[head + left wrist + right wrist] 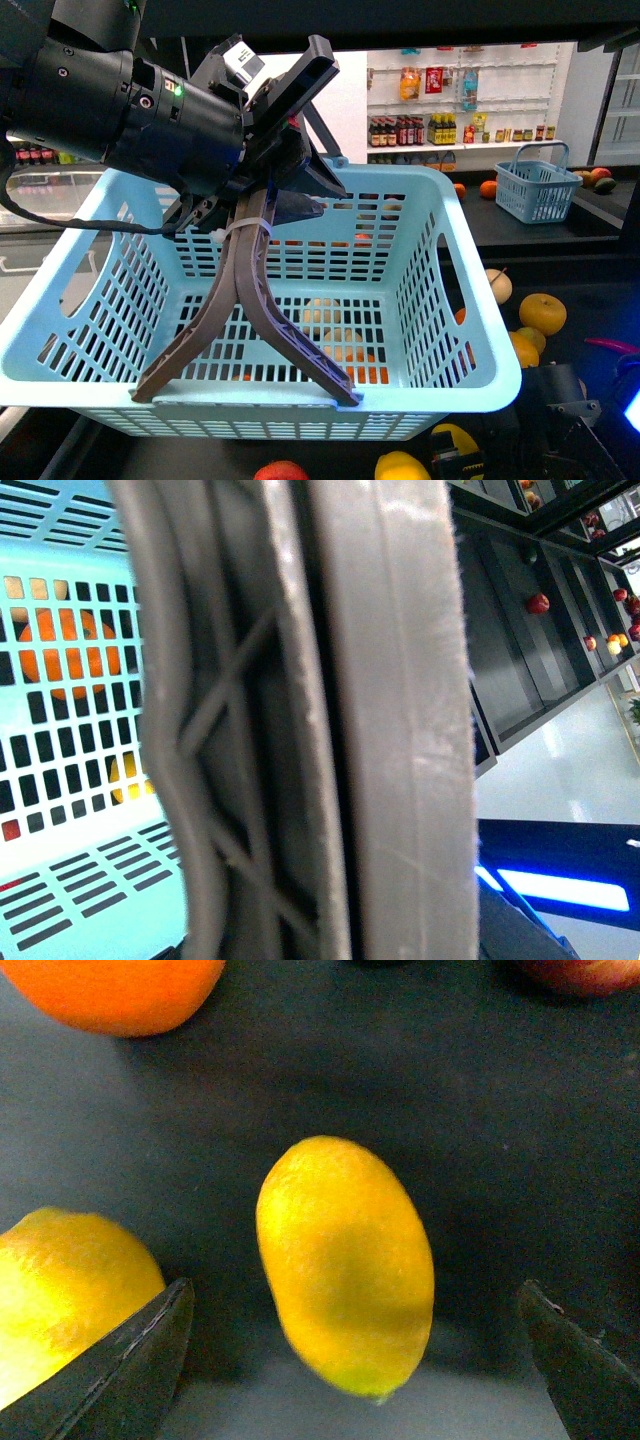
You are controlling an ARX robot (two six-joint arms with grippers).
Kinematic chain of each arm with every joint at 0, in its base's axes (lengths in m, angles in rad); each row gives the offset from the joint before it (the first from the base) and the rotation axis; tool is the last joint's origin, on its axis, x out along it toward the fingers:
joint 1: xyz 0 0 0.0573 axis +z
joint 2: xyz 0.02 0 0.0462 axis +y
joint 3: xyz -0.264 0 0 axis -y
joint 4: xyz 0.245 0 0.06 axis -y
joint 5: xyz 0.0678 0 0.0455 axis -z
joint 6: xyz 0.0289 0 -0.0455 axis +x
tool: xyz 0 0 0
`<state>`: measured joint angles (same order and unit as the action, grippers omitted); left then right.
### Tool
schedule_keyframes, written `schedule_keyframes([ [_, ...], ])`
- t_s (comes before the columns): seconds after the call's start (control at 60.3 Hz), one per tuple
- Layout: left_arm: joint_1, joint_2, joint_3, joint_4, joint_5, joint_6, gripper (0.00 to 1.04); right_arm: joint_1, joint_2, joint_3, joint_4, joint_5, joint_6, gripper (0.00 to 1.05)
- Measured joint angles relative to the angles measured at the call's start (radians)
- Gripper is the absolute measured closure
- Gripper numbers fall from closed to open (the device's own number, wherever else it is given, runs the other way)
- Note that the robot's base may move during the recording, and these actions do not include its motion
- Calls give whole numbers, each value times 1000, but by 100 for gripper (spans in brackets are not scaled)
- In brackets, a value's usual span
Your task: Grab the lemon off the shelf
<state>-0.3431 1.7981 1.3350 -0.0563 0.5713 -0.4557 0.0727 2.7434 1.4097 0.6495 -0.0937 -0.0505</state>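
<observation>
Yellow and oval, the lemon (345, 1265) lies on the shelf (470, 1110) deck, squarely between the right gripper's (355, 1290) fingertips (130, 1360), which stand wide apart with nothing in them. I read this as lined up, grasp not yet made. Next I'd lower a touch and close across its narrow waist, minding the second yellow fruit (60, 1290) just beside one fingertip. An orange (110, 995) and a red fruit (590, 970) sit farther off. The left gripper (245, 392) is closed on the handle of the pale blue basket (470, 300). Pale fruit (325, 310) shows through the slats, inside or beneath I can't tell.
</observation>
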Motion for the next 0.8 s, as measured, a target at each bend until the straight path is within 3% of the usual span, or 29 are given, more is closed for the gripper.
schedule_keyframes([
  [0.298,0,0,0,0,1,0,78,-8,104,151,-64,-2,-12,7],
  [0.663,0,0,0,0,1,0,78,-1,133,193,-68,-4,-26,7],
  [0.796,0,0,0,0,1,0,78,9,134,194,-63,-8,-30,23],
])
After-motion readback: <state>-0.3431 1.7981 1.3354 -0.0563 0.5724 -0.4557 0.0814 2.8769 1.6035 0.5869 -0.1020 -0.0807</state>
